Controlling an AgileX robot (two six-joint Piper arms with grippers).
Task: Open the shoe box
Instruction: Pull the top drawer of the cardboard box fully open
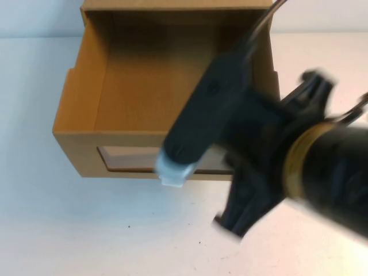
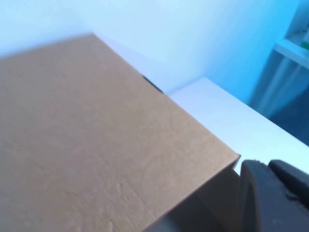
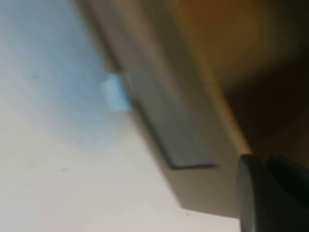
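The brown cardboard shoe box (image 1: 144,86) stands open in the high view, its inside bare and its drawer pulled out of the casing at the back. Its front wall (image 1: 80,155) has a long window. My right arm (image 1: 322,167) reaches in from the right, and a black part with a pale blue tip (image 1: 172,171) lies over the front wall. In the right wrist view my right gripper (image 3: 270,193) hangs just outside the box's front wall (image 3: 193,121), fingers together on nothing. My left gripper (image 2: 270,193), shut and empty, is close beside a brown cardboard face (image 2: 96,135) of the box.
The box sits on a white table (image 1: 69,230). A white wall (image 2: 193,38) rises behind the table. The right arm hides the box's front right corner in the high view.
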